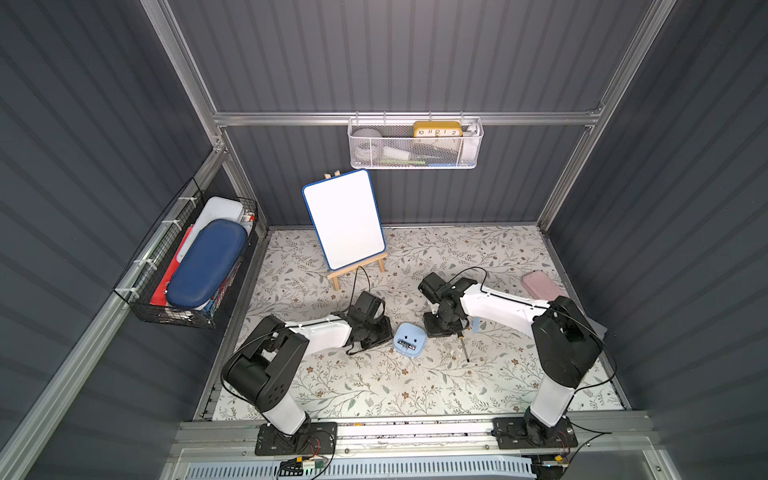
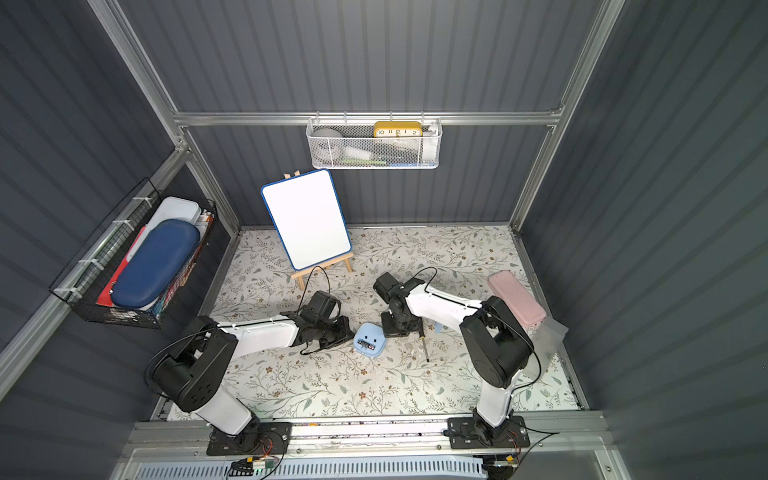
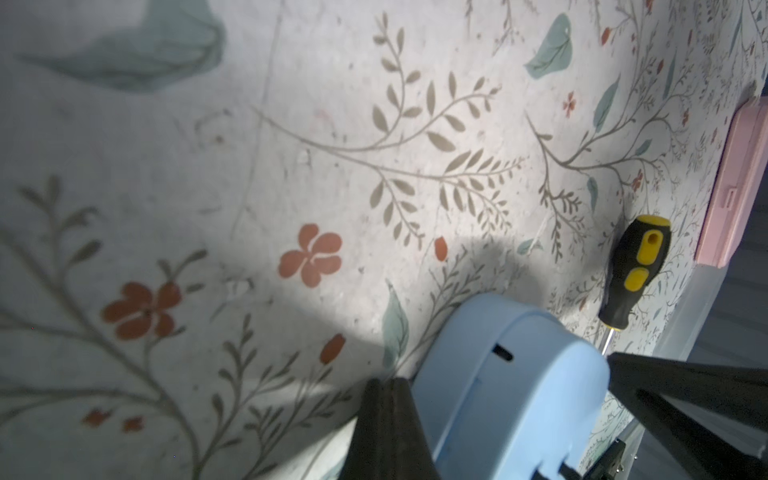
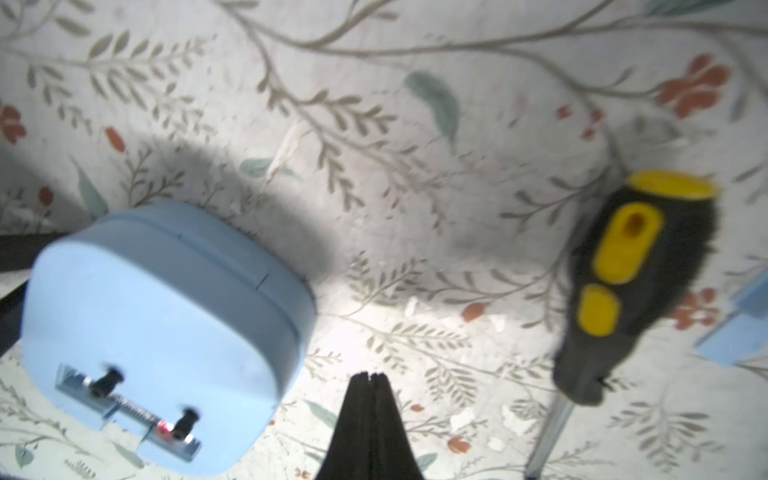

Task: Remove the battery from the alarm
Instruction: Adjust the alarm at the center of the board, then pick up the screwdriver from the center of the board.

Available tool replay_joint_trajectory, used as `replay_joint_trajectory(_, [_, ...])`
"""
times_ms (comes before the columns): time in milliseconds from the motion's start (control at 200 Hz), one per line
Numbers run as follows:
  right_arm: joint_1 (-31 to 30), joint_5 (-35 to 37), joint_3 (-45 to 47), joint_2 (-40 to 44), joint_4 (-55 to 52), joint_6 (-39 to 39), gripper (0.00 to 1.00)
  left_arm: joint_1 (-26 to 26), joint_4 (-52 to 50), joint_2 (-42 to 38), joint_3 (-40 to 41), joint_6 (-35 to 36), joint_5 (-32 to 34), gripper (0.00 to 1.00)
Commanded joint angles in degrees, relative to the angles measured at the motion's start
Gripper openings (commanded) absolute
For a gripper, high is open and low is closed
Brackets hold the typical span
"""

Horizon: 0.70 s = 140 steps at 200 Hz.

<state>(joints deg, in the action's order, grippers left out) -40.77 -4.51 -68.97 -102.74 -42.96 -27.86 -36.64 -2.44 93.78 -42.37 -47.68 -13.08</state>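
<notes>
Right gripper (image 4: 372, 376) beside alarm (image 4: 166, 307), battery (image 1: 406, 343) inside

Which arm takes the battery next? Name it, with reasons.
Right, probably. The right fingers, shut, are beside the alarm with the open battery slot in their wrist view; the left fingers sit at the alarm's side, slot unseen.

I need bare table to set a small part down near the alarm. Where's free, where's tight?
Free: the wide table strip between the alarm and the front rail; also between the easel and the pink case. Crowded: around the alarm, with the left gripper, right gripper, screwdriver and blue piece close by.
</notes>
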Motion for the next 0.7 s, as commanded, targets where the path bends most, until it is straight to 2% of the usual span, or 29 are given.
replay_joint_trajectory(0, [-2.5, -2.8, 0.4, -0.4, -0.2, -1.9, 0.00, -1.6, -1.0, -1.6, 1.1, -1.2, -0.5, 0.00])
replay_joint_trajectory(440, [-2.5, 0.5, -1.6, -1.5, -1.5, -1.8, 0.00, -4.9, -3.6, -2.7, 0.4, -2.9, 2.0, 0.00])
replay_joint_trajectory(595, [-1.4, 8.1, -0.5, 3.3, -6.0, -1.1, 0.00, -4.7, -8.8, -5.8, 0.3, -3.7, 5.6, 0.00])
replay_joint_trajectory(695, [3.0, 8.4, 1.7, 7.4, -5.3, 0.1, 0.00, -2.9, -9.7, -8.4, 1.2, -2.9, 6.9, 0.00])
